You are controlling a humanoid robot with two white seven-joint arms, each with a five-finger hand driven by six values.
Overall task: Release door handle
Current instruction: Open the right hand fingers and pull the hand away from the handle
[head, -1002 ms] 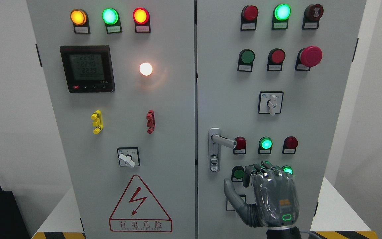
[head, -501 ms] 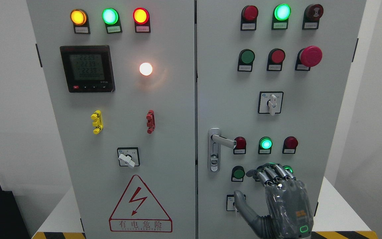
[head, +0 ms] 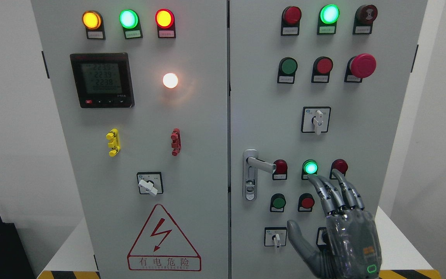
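My right hand [head: 337, 228] sat at the lower right of the frame, fingers [head: 333, 190] spread and holding nothing. The door handle [head: 261, 163] stood free, left of it near mid-frame. I judged a careless withdrawal could brush the green lamp [head: 310, 167] or red button [head: 307, 202].

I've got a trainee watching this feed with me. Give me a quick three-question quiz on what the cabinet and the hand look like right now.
1. True or false: the right hand is gripping the door handle.
2. Which lamp sits just right of the handle lever? A) red lamp B) green lamp C) yellow lamp
3. Fill in: the hand's fingers are ____ (spread or curled).

Key
1. False; the hand is lower right of the handle, apart from it.
2. A
3. spread
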